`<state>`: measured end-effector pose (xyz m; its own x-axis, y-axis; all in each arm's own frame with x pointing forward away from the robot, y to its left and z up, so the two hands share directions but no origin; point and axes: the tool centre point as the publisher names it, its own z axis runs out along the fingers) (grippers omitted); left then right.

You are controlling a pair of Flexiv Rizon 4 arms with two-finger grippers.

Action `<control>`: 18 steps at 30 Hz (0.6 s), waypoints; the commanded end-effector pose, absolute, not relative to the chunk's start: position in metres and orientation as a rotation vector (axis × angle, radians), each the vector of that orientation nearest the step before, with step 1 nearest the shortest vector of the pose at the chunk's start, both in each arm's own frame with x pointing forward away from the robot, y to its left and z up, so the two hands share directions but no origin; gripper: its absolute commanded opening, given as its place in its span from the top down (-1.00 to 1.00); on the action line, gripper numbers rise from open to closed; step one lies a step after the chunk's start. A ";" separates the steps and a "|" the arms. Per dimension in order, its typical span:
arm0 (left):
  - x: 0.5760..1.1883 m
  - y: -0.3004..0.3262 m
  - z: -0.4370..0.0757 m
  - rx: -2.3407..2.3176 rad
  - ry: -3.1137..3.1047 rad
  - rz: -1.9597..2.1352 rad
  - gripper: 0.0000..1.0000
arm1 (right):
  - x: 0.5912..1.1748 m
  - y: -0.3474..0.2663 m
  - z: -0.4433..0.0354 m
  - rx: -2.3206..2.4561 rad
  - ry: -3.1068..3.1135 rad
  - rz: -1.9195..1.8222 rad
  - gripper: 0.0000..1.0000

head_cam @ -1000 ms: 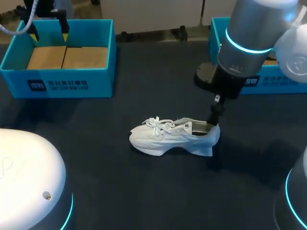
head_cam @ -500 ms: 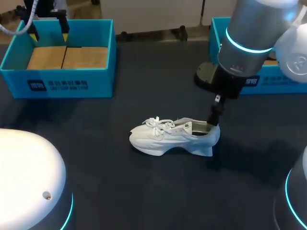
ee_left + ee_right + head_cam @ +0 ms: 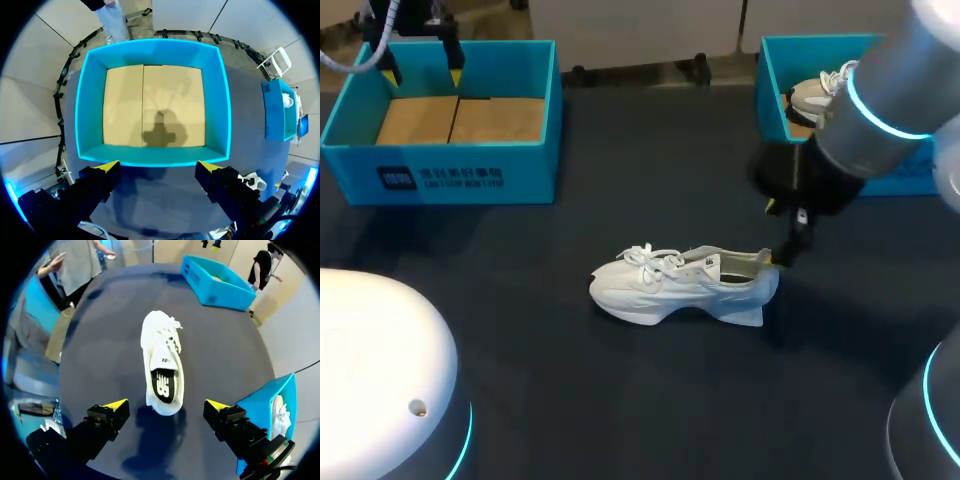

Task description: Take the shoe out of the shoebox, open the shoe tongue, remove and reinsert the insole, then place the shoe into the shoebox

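Lying mid-table on its sole, one white lace-up sneaker (image 3: pixel 685 285) points its toe to 9 o'clock. A second pale sneaker (image 3: pixel 815 95) sits in the blue shoebox (image 3: pixel 770 70) at 2 o'clock. Of the two boxes, the other blue cardboard-floored box (image 3: pixel 450 175) is at 10 o'clock, beneath the left gripper (image 3: pixel 157 166), its fingers apart. The right gripper (image 3: pixel 166 405) hangs at the table shoe's heel, at 3 o'clock, its fingers spread wide and holding nothing.

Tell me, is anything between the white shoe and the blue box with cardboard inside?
Nothing. In the head view, only bare dark table lies between the shoe and the blue box.
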<state>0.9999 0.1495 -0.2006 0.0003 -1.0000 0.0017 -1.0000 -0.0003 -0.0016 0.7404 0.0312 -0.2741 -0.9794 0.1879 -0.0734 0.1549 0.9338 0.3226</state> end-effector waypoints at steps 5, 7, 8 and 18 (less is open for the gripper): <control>1.000 0.150 -0.200 2.222 -2.221 0.002 -1.00 | 0.741 0.003 -0.294 0.174 2.941 0.818 -1.00; 1.000 0.150 -0.200 2.222 -2.221 0.002 -1.00 | 0.741 0.000 -0.296 0.103 2.908 0.908 -1.00; 1.000 0.150 -0.200 2.222 -2.221 0.002 -1.00 | 0.742 -0.001 -0.296 0.068 2.897 0.946 -1.00; 1.000 0.150 -0.200 2.222 -2.221 0.002 -1.00 | 0.745 -0.019 -0.312 -0.007 2.845 1.093 -1.00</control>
